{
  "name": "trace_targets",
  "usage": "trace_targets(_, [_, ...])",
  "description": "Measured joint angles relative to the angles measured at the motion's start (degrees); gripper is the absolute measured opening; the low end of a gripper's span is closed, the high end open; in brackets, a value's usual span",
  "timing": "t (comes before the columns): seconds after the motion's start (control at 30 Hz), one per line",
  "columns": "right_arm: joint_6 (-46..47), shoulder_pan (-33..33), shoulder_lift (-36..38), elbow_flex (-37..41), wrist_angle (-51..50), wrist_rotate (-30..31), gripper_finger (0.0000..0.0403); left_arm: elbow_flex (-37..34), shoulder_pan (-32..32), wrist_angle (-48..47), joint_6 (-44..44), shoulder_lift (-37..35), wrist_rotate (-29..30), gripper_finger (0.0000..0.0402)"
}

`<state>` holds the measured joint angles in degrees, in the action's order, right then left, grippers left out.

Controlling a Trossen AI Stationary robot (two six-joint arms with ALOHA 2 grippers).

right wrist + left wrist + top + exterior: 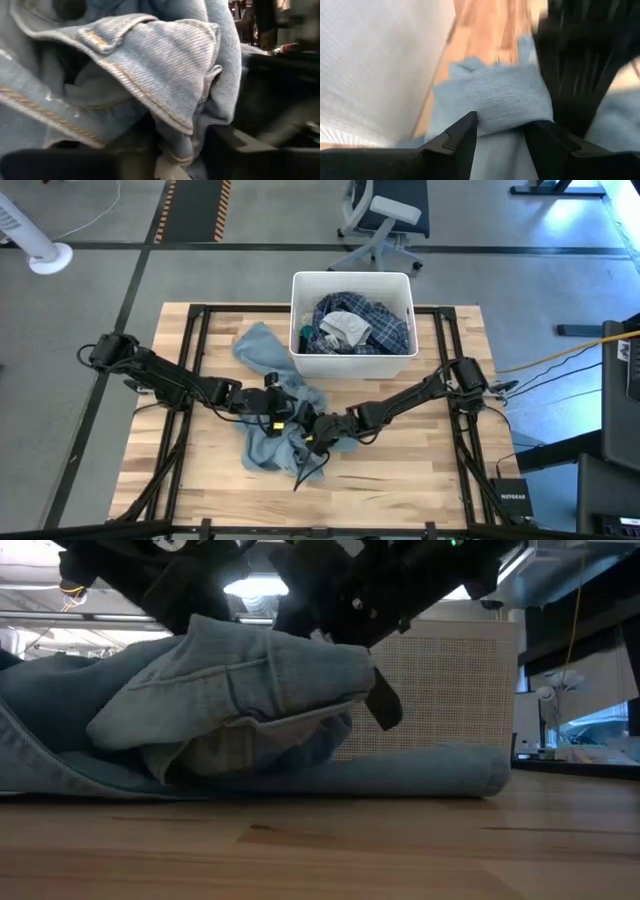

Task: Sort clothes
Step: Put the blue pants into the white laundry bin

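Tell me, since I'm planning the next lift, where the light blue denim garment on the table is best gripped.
Grip the raised, bunched fold of the denim garment where both grippers meet, coming from above; the rest lies flat on the table, offering little to pinch.

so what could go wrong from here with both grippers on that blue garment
Both the left gripper and the right gripper are on the same light blue-grey garment, so pulling apart could stretch it or tear it from one grip. The garment trails across the table right up to the white bin; a lift might drag cloth against the bin and shift it. The fabric is bunched in thick folds, so a grip may hold only one layer and slip.
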<state>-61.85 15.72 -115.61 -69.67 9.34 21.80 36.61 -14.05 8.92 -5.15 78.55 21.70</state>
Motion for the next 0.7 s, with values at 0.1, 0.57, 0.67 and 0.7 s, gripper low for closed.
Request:
trace_targets(0.1, [0.1,-0.1,-0.6,0.0,0.1,0.2,0.0067,0.6,0.2,2.0,-0.2,-0.5,0.3,0.0155])
trace_targets(0.57, [4.2,1.4,4.6,0.3,-6.0,2.1,0.0060,2.7,-2.2,-11.7,-1.5,-12.3,10.2,0.0155])
trace_targets(0.67, [4.9,1.4,8.4,0.4,-7.4,2.2,0.0060,2.5,-5.1,-11.5,-0.4,-15.8,20.3,0.0155])
trace_targets(0.7, [5.0,1.5,9.8,0.4,-7.8,2.5,0.0060,2.5,-6.2,-12.3,-0.5,-16.5,23.1,0.0155])
